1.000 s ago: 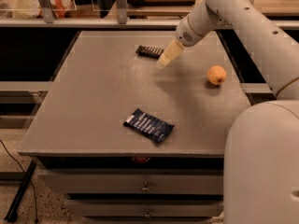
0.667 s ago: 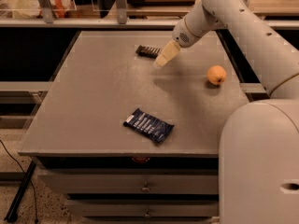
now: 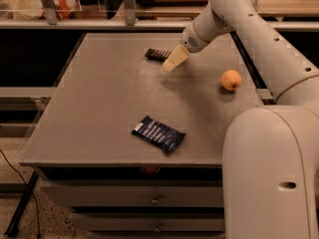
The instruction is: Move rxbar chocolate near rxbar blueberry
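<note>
The rxbar chocolate (image 3: 157, 55) is a slim dark bar lying flat near the far edge of the grey table (image 3: 99, 108). The rxbar blueberry (image 3: 158, 133) is a navy wrapper with white lettering, lying near the table's front edge. My gripper (image 3: 168, 66) hangs on the white arm just right of and in front of the chocolate bar, its pale fingers (image 3: 173, 60) pointing down-left, close above the table. It holds nothing that I can see.
An orange fruit (image 3: 231, 79) sits on the right side of the table. The robot's white body (image 3: 271, 173) fills the lower right. Shelving with posts and bags stands behind the table. Drawers are below the front edge.
The gripper has shifted slightly to the left and down, closer to the chocolate bar. The bars and the fruit have not moved.
</note>
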Robot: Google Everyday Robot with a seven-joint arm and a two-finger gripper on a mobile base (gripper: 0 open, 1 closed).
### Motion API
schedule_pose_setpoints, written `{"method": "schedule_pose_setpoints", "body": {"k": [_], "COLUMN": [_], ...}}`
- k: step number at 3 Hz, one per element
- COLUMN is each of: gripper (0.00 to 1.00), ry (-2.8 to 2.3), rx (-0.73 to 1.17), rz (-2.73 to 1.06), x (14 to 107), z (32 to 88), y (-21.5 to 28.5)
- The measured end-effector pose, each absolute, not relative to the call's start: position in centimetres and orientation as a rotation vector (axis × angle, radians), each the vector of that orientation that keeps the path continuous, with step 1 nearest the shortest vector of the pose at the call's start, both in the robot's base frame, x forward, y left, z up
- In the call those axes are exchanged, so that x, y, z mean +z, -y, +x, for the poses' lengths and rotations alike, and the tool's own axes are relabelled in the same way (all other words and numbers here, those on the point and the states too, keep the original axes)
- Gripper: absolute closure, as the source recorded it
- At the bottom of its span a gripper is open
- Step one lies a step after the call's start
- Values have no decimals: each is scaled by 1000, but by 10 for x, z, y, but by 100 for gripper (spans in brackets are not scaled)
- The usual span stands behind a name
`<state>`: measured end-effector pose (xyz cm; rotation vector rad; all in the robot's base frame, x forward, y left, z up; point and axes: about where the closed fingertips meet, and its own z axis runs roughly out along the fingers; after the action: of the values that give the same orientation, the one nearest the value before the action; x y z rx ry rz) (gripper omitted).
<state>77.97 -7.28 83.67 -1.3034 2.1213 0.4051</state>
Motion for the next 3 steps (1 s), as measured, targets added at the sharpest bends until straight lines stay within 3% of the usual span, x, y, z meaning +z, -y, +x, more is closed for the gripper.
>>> {"method": "schedule_pose_setpoints", "body": {"k": [1,3], "gripper": [17,63], "ry": [-2107,-2086], "rx": [439,463], "rz": [-1300,-1300], "x": [833,831], "z": [786,793], "y": [64,54]}}
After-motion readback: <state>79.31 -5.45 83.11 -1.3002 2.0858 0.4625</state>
